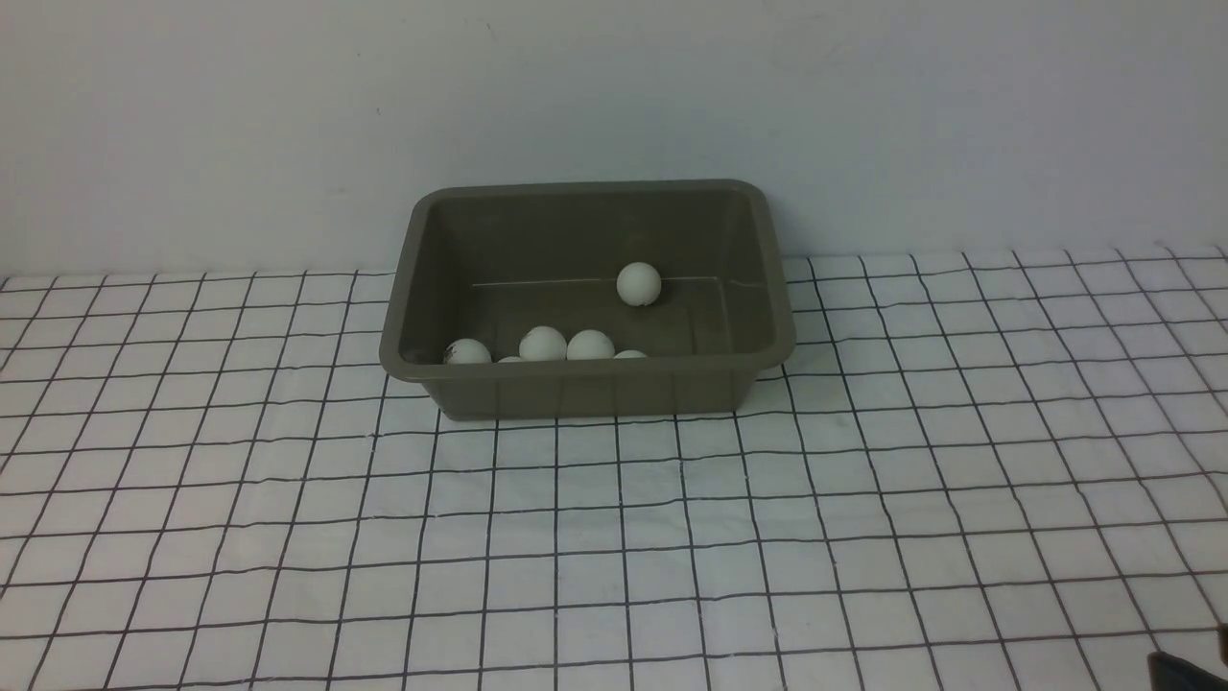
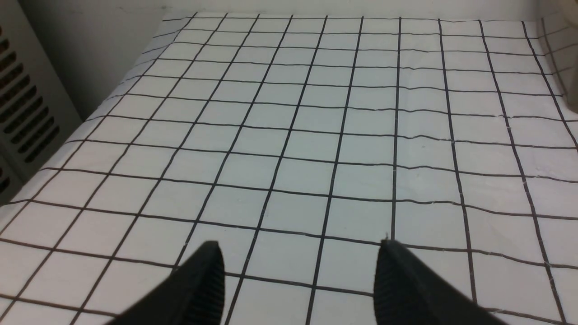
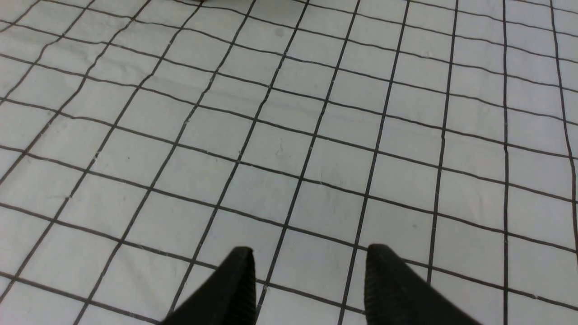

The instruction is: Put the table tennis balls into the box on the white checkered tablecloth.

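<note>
On the white checkered tablecloth (image 1: 863,499), the box (image 1: 585,389) holds the table tennis balls (image 1: 543,344).

Six table tennis balls (image 1: 639,284), one box (image 1: 585,389), one tablecloth (image 1: 863,499).

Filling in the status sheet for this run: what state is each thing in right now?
Box: upright, open-topped, on the cloth by the wall.
Balls: all visible ones inside the box; one near the far wall, the rest along the near wall, partly hidden by the rim.
Cloth: spread flat, slightly wrinkled, no balls on it.
Left hand: open, empty, above the cloth.
Right hand: fingers apart, empty, above the cloth.
</note>
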Controlling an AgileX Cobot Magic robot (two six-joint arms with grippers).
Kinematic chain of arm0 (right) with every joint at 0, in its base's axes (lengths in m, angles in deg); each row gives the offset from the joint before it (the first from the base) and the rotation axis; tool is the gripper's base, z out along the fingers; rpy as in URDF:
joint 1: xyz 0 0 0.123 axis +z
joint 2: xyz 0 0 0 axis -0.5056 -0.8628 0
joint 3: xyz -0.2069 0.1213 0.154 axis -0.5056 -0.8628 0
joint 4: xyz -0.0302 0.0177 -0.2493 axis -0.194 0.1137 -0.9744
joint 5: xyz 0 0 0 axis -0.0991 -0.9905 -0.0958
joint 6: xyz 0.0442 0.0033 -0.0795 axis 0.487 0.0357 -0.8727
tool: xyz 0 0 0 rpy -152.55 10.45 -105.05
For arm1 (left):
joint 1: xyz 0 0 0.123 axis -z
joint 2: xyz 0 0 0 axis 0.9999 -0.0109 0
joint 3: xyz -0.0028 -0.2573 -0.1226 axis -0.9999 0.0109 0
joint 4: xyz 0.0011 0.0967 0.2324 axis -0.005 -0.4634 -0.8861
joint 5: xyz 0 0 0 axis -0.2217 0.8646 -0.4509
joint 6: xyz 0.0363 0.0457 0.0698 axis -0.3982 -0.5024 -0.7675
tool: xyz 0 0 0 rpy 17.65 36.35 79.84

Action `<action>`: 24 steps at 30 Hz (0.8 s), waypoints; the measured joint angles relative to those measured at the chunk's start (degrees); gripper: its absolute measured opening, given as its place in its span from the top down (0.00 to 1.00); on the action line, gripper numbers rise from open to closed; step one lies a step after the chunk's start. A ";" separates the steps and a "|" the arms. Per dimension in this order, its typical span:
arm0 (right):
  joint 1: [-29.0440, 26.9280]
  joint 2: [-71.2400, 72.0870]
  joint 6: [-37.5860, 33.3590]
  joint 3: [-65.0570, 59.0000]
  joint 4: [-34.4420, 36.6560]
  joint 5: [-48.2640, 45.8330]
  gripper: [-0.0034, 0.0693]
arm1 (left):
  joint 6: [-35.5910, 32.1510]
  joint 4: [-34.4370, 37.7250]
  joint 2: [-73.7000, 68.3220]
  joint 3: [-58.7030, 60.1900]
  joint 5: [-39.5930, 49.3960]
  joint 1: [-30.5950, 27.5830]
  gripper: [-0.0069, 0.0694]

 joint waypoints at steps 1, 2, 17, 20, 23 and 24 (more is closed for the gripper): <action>0.00 0.00 0.00 0.00 -0.13 0.00 0.52 | 0.00 0.00 0.00 0.00 0.00 0.00 0.38; 0.00 0.00 -0.24 0.00 -0.49 0.16 0.52 | 0.00 0.00 0.00 0.00 0.00 0.00 0.38; -0.51 18.58 -1.08 -0.11 5.40 14.48 0.52 | 0.00 0.00 0.00 0.00 0.00 0.00 0.38; -3.93 23.52 -1.08 -1.60 4.96 13.93 0.52 | 0.00 0.00 0.00 0.00 0.00 0.00 0.38; -7.39 25.78 -1.08 -4.19 4.97 12.52 0.52 | 0.00 0.00 0.00 0.00 0.00 0.00 0.38; -7.89 26.13 -1.08 -5.01 4.97 12.35 0.52 | 0.00 0.00 0.00 0.00 0.00 0.00 0.38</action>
